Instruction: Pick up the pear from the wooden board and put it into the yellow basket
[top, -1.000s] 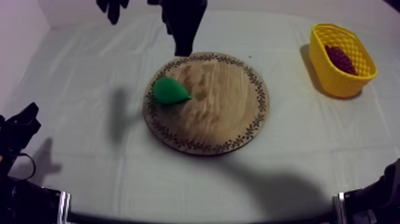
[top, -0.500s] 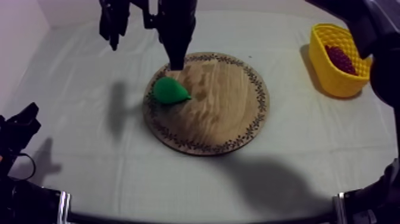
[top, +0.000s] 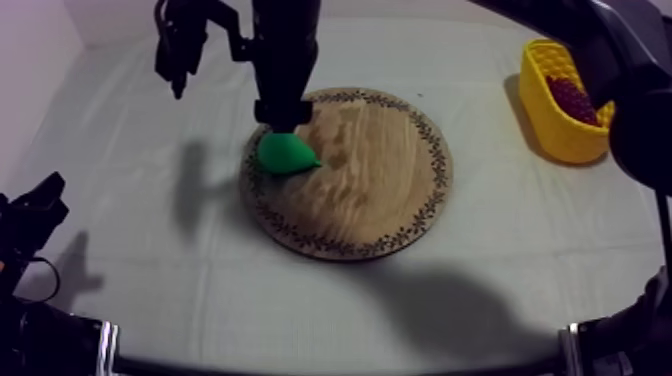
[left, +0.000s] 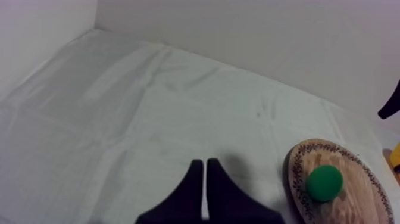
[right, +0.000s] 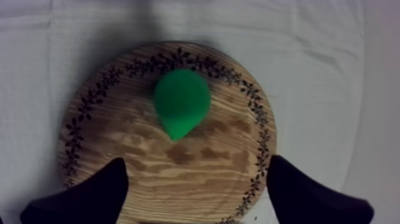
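Top: right gripper (top: 283, 118) hangs just above pear (top: 285, 153), over board (top: 400, 200) rim. Basket (top: 560, 140), grapes (top: 572, 98) inside, well off to its side. Left gripper (top: 35, 205) low, well apart from board.
Left wrist: left gripper (left: 205, 162) pressed together, empty; board (left: 351, 196) and pear (left: 324, 182) ahead, to one side.
Right wrist: right gripper (right: 196, 161) spread wide, empty; pear (right: 180, 107) on board (right: 119, 119), just ahead of the gap.

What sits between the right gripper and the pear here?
Nothing but bare wood of the wooden board, seen in the right wrist view: the right gripper, fingers open, hangs short of the pear.
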